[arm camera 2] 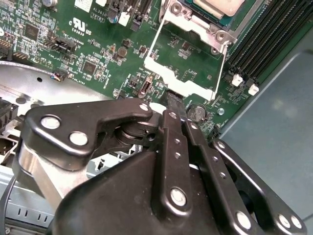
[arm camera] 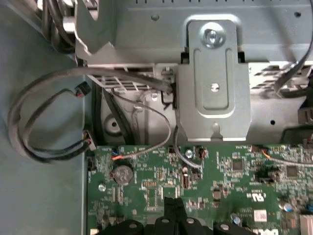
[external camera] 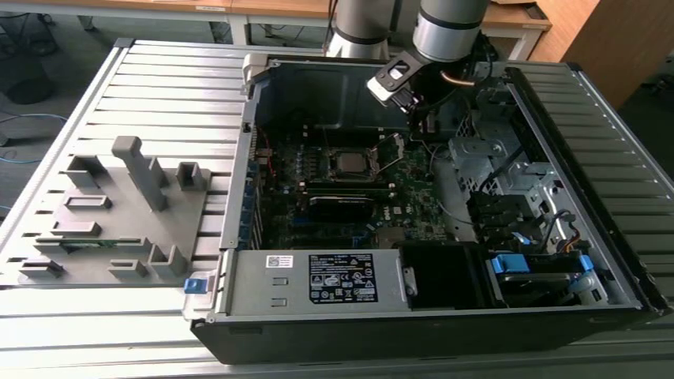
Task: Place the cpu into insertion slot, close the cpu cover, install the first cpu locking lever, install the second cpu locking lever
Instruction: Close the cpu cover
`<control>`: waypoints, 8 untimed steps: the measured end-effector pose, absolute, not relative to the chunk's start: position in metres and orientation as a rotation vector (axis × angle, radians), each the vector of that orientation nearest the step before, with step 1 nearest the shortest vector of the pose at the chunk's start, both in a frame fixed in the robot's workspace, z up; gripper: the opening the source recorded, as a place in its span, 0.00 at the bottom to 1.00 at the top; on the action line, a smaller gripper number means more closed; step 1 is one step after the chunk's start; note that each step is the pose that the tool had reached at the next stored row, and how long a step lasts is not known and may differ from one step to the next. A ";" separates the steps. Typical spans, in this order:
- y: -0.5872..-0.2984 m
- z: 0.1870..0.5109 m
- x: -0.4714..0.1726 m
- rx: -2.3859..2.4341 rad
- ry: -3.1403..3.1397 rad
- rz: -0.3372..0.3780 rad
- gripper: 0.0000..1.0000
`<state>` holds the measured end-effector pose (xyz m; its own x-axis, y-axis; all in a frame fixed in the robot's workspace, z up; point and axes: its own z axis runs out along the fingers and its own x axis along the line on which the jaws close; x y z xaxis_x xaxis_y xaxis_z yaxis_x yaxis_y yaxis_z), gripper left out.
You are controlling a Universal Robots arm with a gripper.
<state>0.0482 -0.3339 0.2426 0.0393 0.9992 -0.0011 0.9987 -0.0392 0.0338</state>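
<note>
One slatted metal table (external camera: 158, 87) carries everything. On it lies an open computer case (external camera: 327, 87). At the exterior view's left of the case stands a grey fixture tray (external camera: 63, 237) with upright blocks. Inside the case the green circuit board (external camera: 406, 201) lies flat. The robot arm (external camera: 447, 28) hangs into the case from the far side. Its gripper (external camera: 421, 126) is over the board, near the insertion slot (external camera: 331, 163), toward the exterior view's right of it. In the second wrist view the fingers (arm camera 2: 168, 142) are drawn together. Their tips are at the free edge of the cpu cover (arm camera 2: 155, 44), but I cannot tell if they pinch it. The cover is swung open, away from the slot, and the board shows through its window. The cpu (arm camera 2: 217, 5) sits in the slot, uncovered. A round coin battery (arm camera 2: 197, 112) is just beside the fingertips.
</note>
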 end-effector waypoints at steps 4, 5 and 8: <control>-0.334 0.243 0.039 2.244 2.158 0.040 0.11; -0.334 0.243 0.036 2.243 2.157 0.042 0.11; -0.334 0.243 0.026 2.240 2.153 0.051 0.11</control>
